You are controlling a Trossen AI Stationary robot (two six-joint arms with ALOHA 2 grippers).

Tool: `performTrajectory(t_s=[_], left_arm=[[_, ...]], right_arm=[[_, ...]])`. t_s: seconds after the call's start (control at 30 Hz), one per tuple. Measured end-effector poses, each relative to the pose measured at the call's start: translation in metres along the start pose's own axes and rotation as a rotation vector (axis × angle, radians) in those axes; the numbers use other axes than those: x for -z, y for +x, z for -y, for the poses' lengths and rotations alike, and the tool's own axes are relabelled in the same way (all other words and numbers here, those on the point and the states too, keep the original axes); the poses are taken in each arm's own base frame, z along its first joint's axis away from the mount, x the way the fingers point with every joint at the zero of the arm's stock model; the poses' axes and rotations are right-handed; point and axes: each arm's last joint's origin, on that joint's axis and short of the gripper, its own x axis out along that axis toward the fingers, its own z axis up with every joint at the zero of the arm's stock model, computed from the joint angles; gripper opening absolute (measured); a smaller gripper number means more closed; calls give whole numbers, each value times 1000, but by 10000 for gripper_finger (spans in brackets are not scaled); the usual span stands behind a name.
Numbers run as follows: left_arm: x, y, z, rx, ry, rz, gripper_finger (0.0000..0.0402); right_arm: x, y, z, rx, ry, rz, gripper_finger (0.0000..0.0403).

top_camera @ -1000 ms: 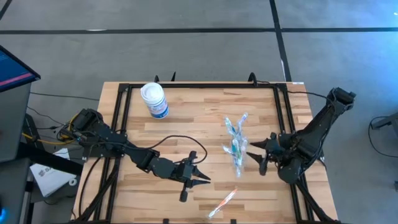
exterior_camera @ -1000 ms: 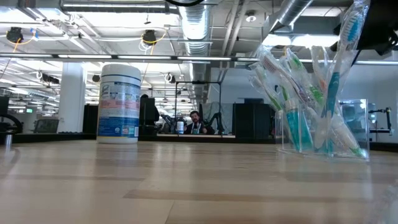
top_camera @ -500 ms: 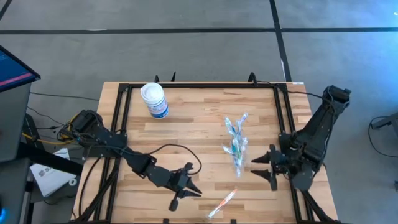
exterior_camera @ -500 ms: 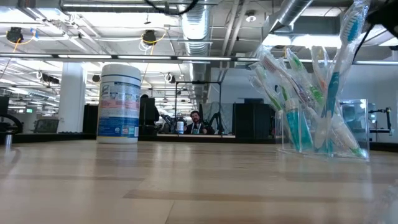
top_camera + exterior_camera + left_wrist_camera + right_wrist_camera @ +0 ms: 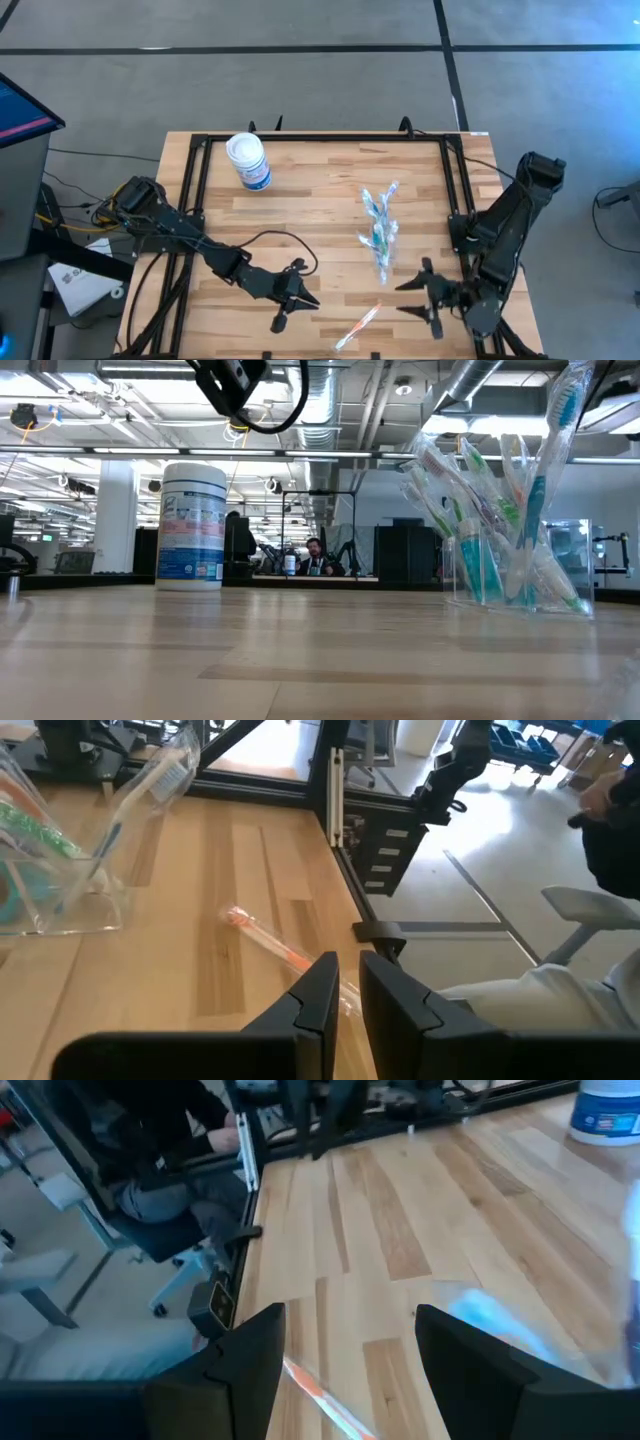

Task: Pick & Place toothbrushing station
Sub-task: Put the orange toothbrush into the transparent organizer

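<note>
Two dark jointed arms, black looping cable [image 5: 268, 240]

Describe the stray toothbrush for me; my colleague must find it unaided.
On the wooden table, look to the near edge between the two grippers, below the clear cup of toothbrushes. The stray toothbrush lies flat and alone, pink-orange, in a clear wrapper.

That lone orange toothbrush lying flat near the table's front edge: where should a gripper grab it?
Probably mid-handle, from straight above, fingers straddling it. The orange toothbrush lies flat and slim on the table, apart from the clear cup, leaving room on both sides.
</note>
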Motion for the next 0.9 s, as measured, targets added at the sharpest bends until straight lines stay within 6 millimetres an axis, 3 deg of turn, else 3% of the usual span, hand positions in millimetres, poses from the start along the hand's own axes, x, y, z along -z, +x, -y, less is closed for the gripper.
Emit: performTrajectory(t_s=[0.33,0.63,0.9], left_arm=[[-1,0,0,0,9,12,39],[-1,0,0,0,16,12,39],[-1,0,0,1,17,11,39]], right_arm=[[13,39,-40,-8,-85,-113,215],[15,97,-65,-63,-168,-249,215],[10,135,-74,-12,-324,-422,198]])
